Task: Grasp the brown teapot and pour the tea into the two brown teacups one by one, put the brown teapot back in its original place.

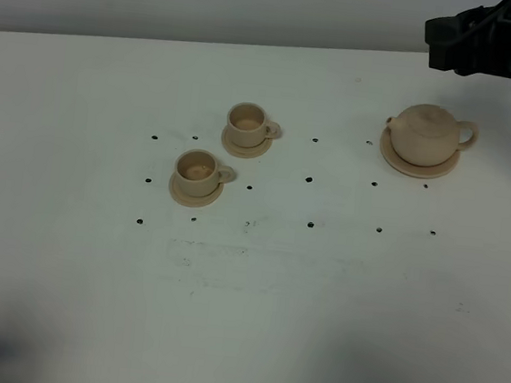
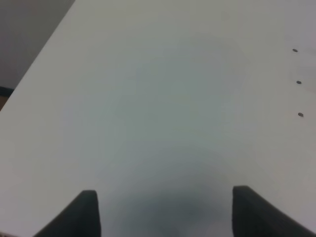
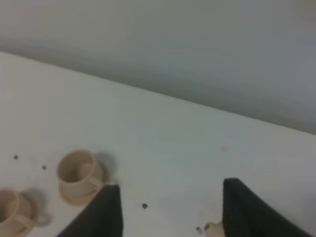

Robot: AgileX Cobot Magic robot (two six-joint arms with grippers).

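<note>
The brown teapot (image 1: pixel 429 135) sits upright with its lid on, resting on its wide saucer, the original place (image 1: pixel 418 165), at the right of the table. The two brown teacups stand on small saucers left of centre: one farther back (image 1: pixel 247 125), one nearer (image 1: pixel 196 172). My right arm (image 1: pixel 491 38) hovers above and behind the teapot. My right gripper (image 3: pixel 170 210) is open with nothing between its fingers; both cups (image 3: pixel 79 173) (image 3: pixel 10 210) and a small tan bit of the teapot (image 3: pixel 213 228) show beyond it. My left gripper (image 2: pixel 165 212) is open over bare table.
The white table (image 1: pixel 318 290) carries a grid of small dark dots (image 1: pixel 310 224) around the cups and teapot. A grey wall (image 1: pixel 211 4) runs along the table's far edge. A table edge (image 2: pixel 44 49) shows in the left wrist view.
</note>
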